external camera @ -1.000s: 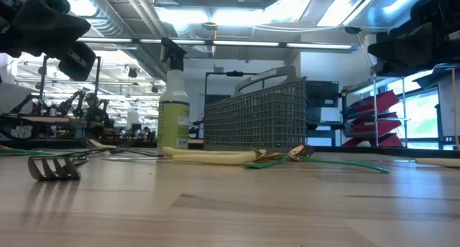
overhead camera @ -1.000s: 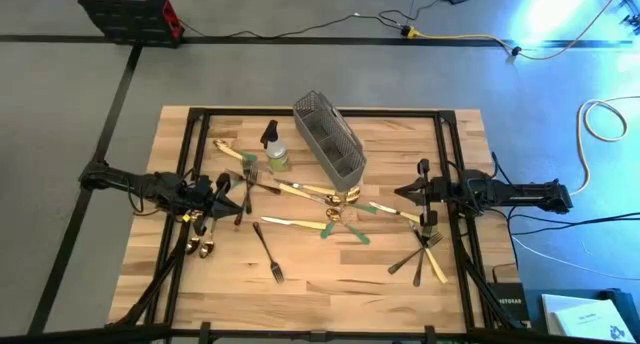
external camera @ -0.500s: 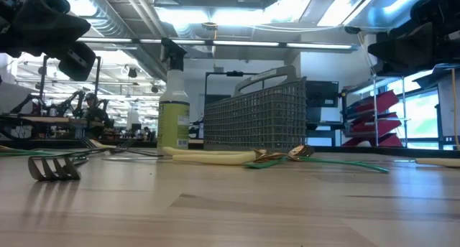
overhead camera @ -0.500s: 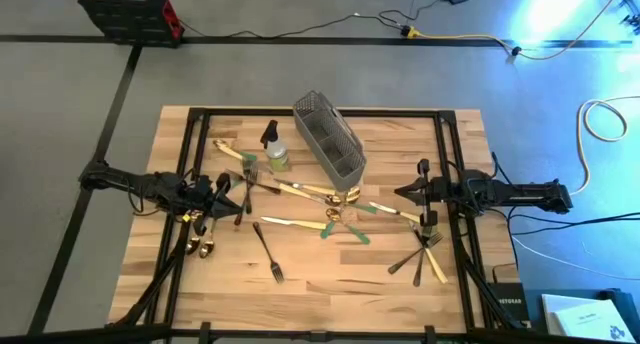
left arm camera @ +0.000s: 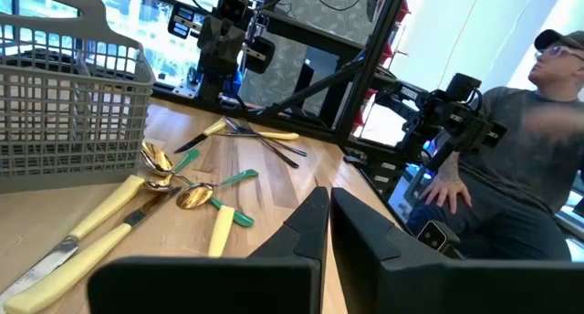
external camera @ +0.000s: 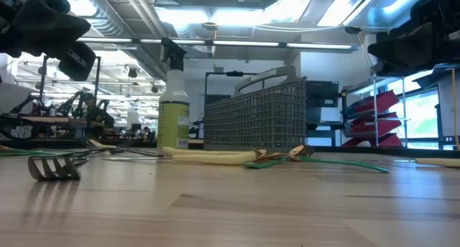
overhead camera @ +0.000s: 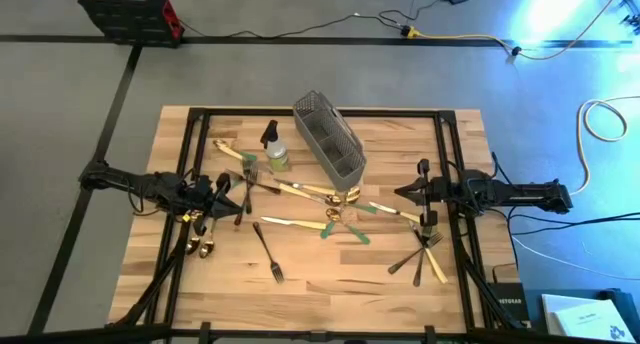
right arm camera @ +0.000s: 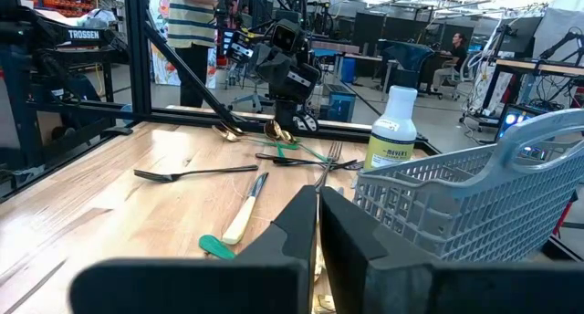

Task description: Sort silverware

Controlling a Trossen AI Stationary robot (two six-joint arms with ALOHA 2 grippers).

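Gold silverware partly hides behind the caddy, perhaps spoons; both end effectors closed, empty.

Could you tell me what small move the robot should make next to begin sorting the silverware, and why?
Probably open the left gripper and lower it toward the black fork beside it. Both grippers are shut and hold nothing, the right gripper waits at the table's other side, and the silverware lies scattered outside the mesh caddy.

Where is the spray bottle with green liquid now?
In the high view, the spray bottle stands upright on the table's far half, left of centre, just left of the grey mesh caddy, with a dark fork just in front.
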